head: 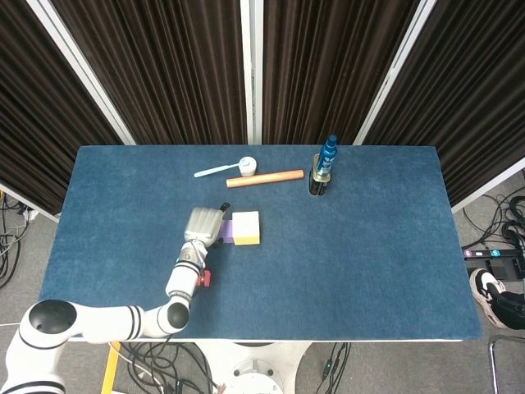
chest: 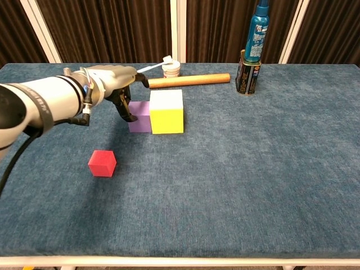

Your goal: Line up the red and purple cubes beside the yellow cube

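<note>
Everything sits on the table [chest: 253,169]. Going off the big cube [chest: 166,111]: the small cube [chest: 139,116] touches its left side, the left hand [chest: 115,84] is just left of that, the loose cube [chest: 102,163] is front-left and well apart, the dowel [chest: 189,81] is behind, and the can [chest: 246,66] is behind-right.

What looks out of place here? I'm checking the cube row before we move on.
The red cube sits alone near the front left, apart from the row. The purple cube already stands against the yellow cube, with the left hand at it. Nothing is spilled or damaged.

Bench [head: 369,263] had a blue cloth top. Dark pleated curtains [head: 164,66] with white poles [head: 250,70] hung behind; cables [head: 16,246] lay on grey floor [head: 492,222].
</note>
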